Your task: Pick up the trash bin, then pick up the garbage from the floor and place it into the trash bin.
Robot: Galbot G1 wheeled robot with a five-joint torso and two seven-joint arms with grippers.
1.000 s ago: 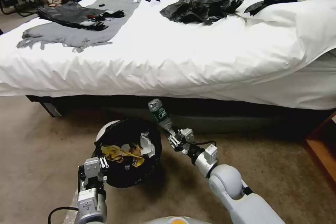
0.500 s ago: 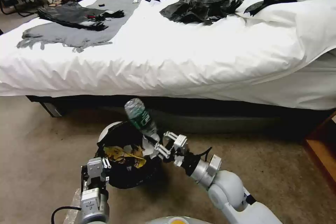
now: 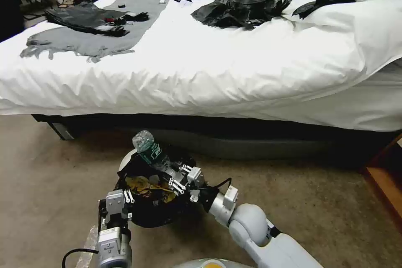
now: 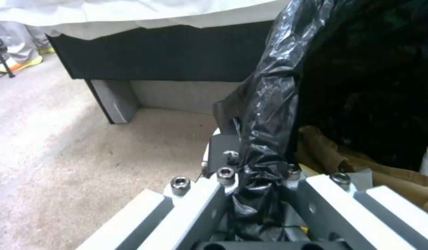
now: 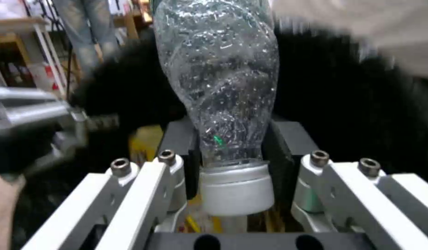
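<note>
Right gripper (image 3: 178, 177) has swung bottle (image 3: 150, 150) leftward, now over bin (image 3: 155, 209); jaws clamp neck, body pointing away. Left gripper (image 3: 118, 201) jaws pinch bin rim.

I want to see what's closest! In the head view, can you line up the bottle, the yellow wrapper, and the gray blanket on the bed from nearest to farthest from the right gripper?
1. Bottle: held in the right gripper, over the trash bin.
2. Yellow wrapper: inside the bin, just beside it.
3. Gray blanket: up on the bed, far left.
</note>
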